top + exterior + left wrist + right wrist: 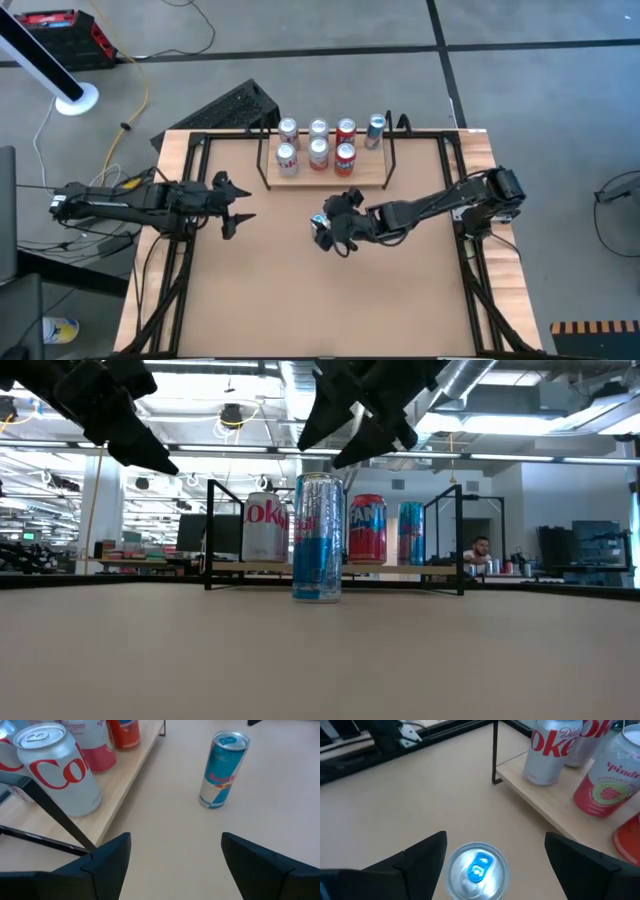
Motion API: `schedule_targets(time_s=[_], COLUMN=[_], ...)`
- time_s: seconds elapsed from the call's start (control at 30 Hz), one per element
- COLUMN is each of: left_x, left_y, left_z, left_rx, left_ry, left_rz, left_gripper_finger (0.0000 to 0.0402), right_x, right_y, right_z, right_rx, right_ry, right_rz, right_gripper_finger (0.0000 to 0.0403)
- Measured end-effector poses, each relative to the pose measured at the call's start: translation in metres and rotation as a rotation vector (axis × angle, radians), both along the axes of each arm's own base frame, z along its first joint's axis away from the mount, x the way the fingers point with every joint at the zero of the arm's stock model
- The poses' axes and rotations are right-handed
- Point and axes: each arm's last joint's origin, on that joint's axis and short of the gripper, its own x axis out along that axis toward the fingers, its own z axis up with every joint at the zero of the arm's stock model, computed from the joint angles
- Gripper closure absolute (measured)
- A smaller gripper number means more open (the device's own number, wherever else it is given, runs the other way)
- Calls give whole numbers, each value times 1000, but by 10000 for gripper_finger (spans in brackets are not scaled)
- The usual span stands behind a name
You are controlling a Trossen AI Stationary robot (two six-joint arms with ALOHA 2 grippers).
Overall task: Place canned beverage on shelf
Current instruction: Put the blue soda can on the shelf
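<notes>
The right tool (330,228) hangs above the middle of the desk (300,300) with its fingers spread wide and nothing between them. Directly beneath it, seen from the right wrist, stands the slim blue and silver can (477,870), upright on the bare tabletop, its blue tab facing up and a dark finger (420,857) off to each side without touching it. In the low view the same can (318,538) stands in front of the shelf (330,570), apart from it, with the tool's fingers above its top.

Beyond the right tool lies the shelf (325,178), a pale wood plank in a thin black rod frame, set toward the far edge of the desk. It carries several cans in two rows: silver cola cans (550,750), a pale pink-labelled can (602,777), red cans (345,130) and one blue-silver can (376,128) at the end.

The left tool (232,205) waits off to the side of the shelf's near corner, also open and empty; from its wrist, the blue can (222,770) stands well ahead of it on the desk.

The desk is smooth, light brown board edged by black framing. Behind it the low view shows a large open room with ceiling ducts, strip lights, benches and a person (480,550) seated far back. The floor around the desk is grey concrete with trailing cables.
</notes>
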Motion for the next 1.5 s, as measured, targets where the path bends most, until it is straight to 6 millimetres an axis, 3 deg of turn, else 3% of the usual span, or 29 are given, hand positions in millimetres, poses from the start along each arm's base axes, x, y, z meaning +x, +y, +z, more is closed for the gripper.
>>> schedule_targets(time_s=[0.33, 0.5, 0.8, 0.93, 1.1, 1.37, 1.5], left_x=[0, 0, 0, 0, -1, 1, 0], left_y=[0, 0, 0, 0, 0, 0, 0], left_z=[0, -1, -1, -1, -2, 0, -1], left_rx=[22, 15, 14, 12, 11, 31, 30], left_ry=[10, 13, 13, 15, 28, 15, 18], left_rz=[-9, -6, -5, -4, -4, -14, -13], left_gripper_finger=[107, 107, 107, 107, 107, 107, 107], right_x=[13, 12, 10, 6, -11, -61, -86], right_y=[7, 7, 7, 6, 3, 8, 5], right_z=[-38, -39, -39, -35, -12, 36, 59], right_rx=[-19, -29, -20, -14, 7, -46, -74], right_ry=[42, 45, 61, 82, 113, 190, 239], right_rz=[-87, -102, -108, -93, -58, 15, 144], right_gripper_finger=[42, 52, 140, 140, 140, 140, 140])
